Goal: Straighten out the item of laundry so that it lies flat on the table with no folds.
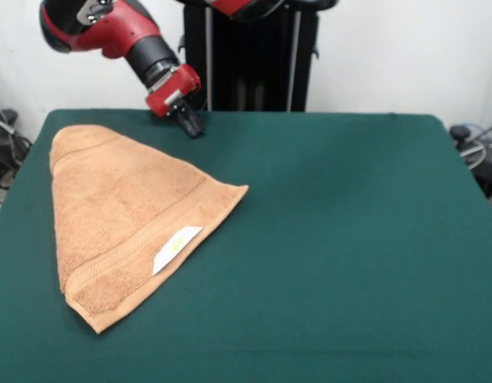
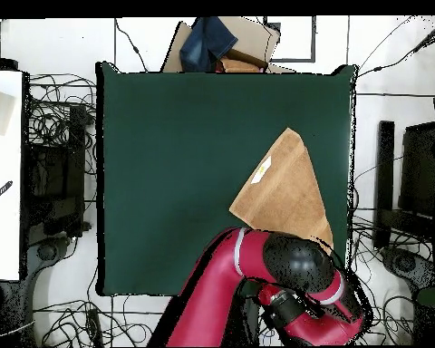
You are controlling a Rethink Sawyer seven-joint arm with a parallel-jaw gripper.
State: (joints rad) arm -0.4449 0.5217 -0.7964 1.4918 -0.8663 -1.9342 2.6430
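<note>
A white wall backs the scene in the front view, and before it the dark green tabletop (image 1: 349, 239) fills most of the picture. On its left part lies the towel (image 1: 126, 211), light orange-tan terry, folded over itself into a rough triangle rather than spread out. 1 rounded corner points toward the far left of the cloth, 1 corner points toward the middle of the tabletop, and 1 sits near the front edge. Woven bands run along the near slanted edge, and a white label (image 1: 177, 248) with a yellow mark lies on top there.

The pincer (image 1: 190, 125) hangs at the far edge of the tabletop, just past the towel's far corner, tilted down toward the cloth on the red and black arm (image 1: 122, 32). It has hold of nothing and stands apart from the towel; whether its tips are parted or together I cannot tell.

From overhead the towel lies by one side edge of the tabletop, with the arm's bulky red links covering its corner nearest the base. The rest of the green surface is bare. Around the tabletop, tangled cables (image 2: 53, 118) cover the floor, a cardboard box with blue cloth (image 2: 212, 41) sits past the far edge, and a white board (image 2: 4, 172) stands at one side.
</note>
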